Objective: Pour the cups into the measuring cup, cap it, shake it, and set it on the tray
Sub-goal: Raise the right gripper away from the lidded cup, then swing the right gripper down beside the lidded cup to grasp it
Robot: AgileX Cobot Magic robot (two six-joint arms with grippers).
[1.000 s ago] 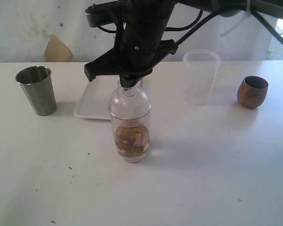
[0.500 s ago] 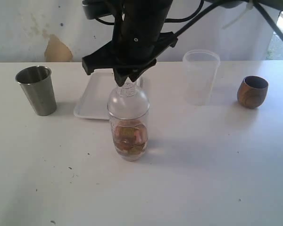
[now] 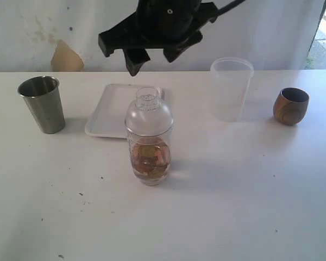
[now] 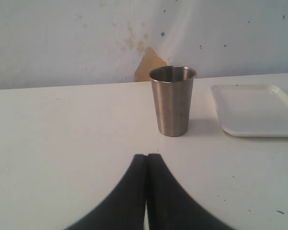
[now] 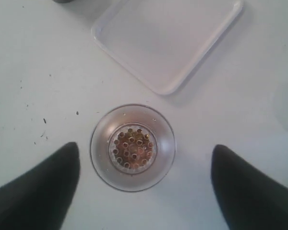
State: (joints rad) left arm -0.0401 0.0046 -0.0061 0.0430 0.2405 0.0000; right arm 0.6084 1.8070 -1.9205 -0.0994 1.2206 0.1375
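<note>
Measuring cup (image 3: 149, 142) upright, long axis vertical

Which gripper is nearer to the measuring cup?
Right. The right gripper hangs open directly above the measuring cup; the left gripper, shut, faces the steel tumbler instead.

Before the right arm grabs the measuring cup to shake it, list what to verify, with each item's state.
1. The dome lid sits on the measuring cup: ok.
2. The lid is locked tight: cannot tell.
3. The right gripper is open above the lid, touching nothing: ok.
4. The measuring cup stands upright on the table: ok.
5. The tray has nothing seen on it: ok.
6. The left gripper is shut, apart from the steel tumbler: ok.
</note>
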